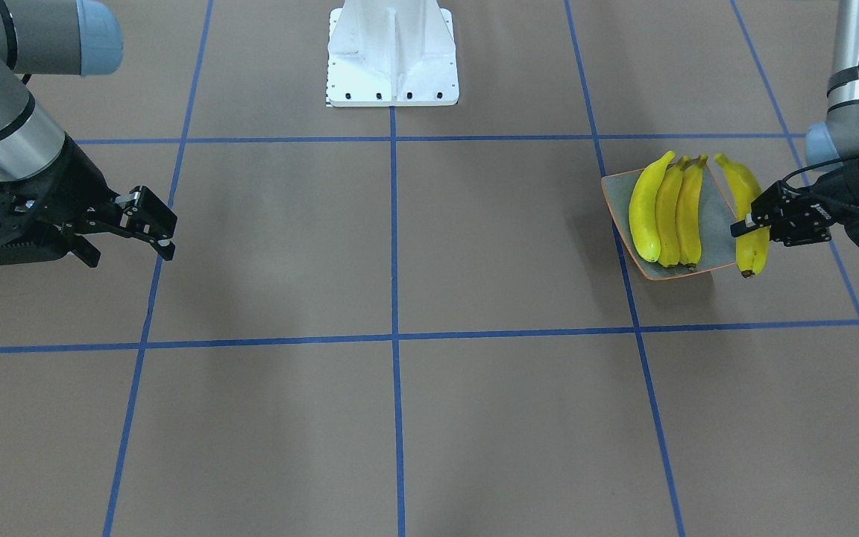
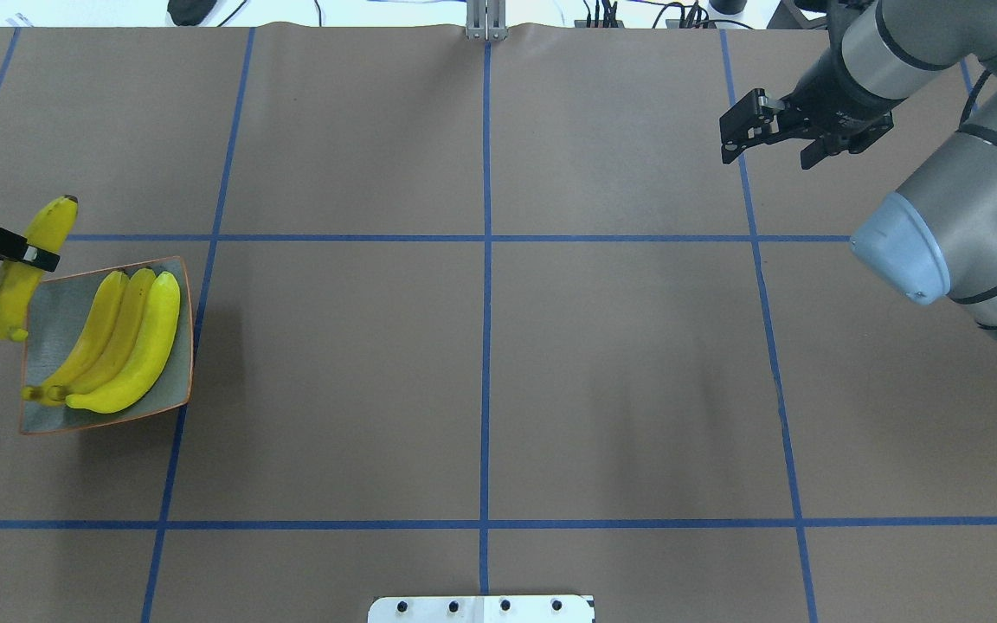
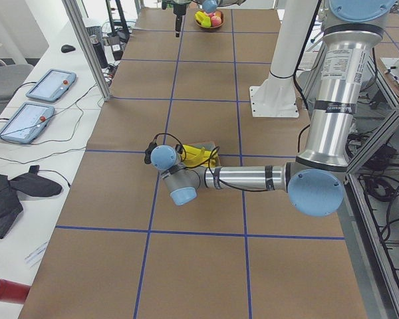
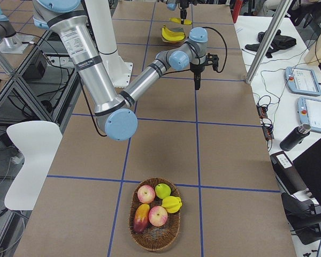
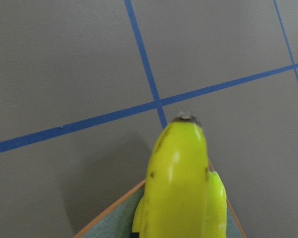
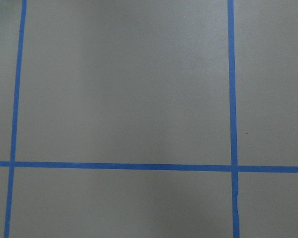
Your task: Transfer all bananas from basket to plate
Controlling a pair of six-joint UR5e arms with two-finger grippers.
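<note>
At the left edge of the worktop point(image 2: 334, 389), the fourth banana point(image 2: 9, 298) hangs over the outer rim of the plate point(image 2: 61, 311), clamped at mid-length between the jaws of the left gripper point(image 2: 35, 256); three bananas point(image 2: 118, 342) lie side by side on the plate. Placement should go best if the fruit is carried inward over the bare grey strip, kept parallel to its neighbours, and lowered before release, lest it tip off the rim. The right gripper point(image 2: 767, 156), jaws wide and empty, hovers near the far right corner.
</note>
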